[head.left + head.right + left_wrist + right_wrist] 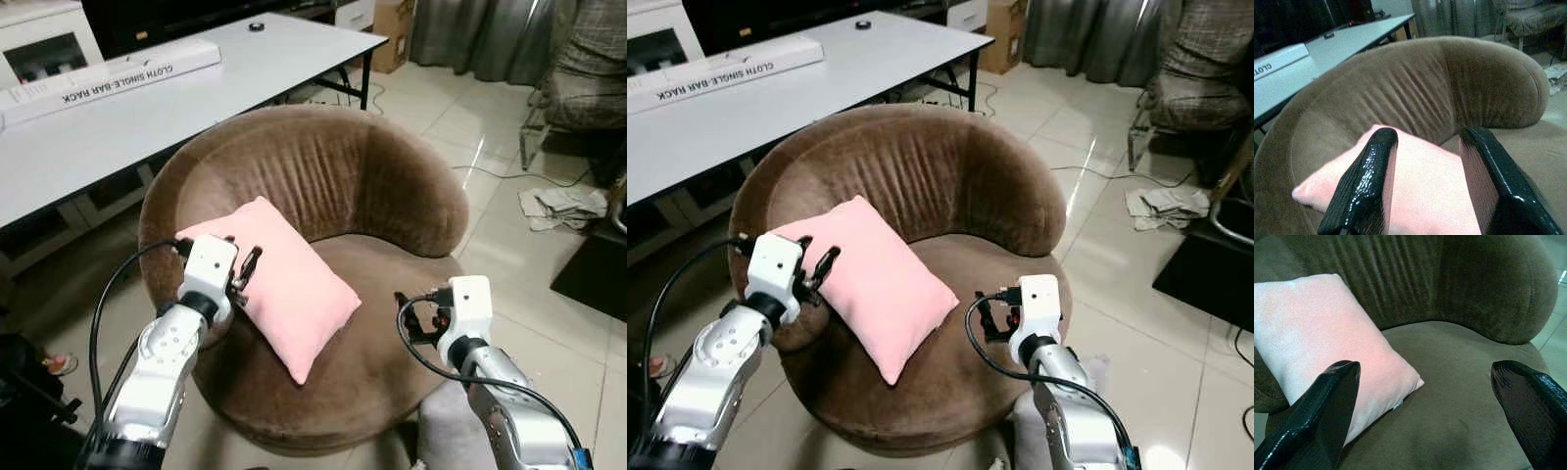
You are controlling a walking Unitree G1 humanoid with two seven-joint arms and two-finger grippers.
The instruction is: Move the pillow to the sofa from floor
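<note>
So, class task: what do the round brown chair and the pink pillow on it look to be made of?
The round brown chair looks upholstered in velvety plush: its backrest shows soft vertical ribs with a slight sheen. The square pink pillow seems a matte woven fabric over soft filling, smooth and puffy with pinched corners.

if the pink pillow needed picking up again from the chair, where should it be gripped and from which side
Probably by the corner of the pink pillow nearest the left gripper, coming from the robot's left. The pillow leans tilted on the brown round chair, its left edge raised against the armrest and free, thin enough there for open jaws to straddle. The right gripper hangs open over bare seat, farther away.
</note>
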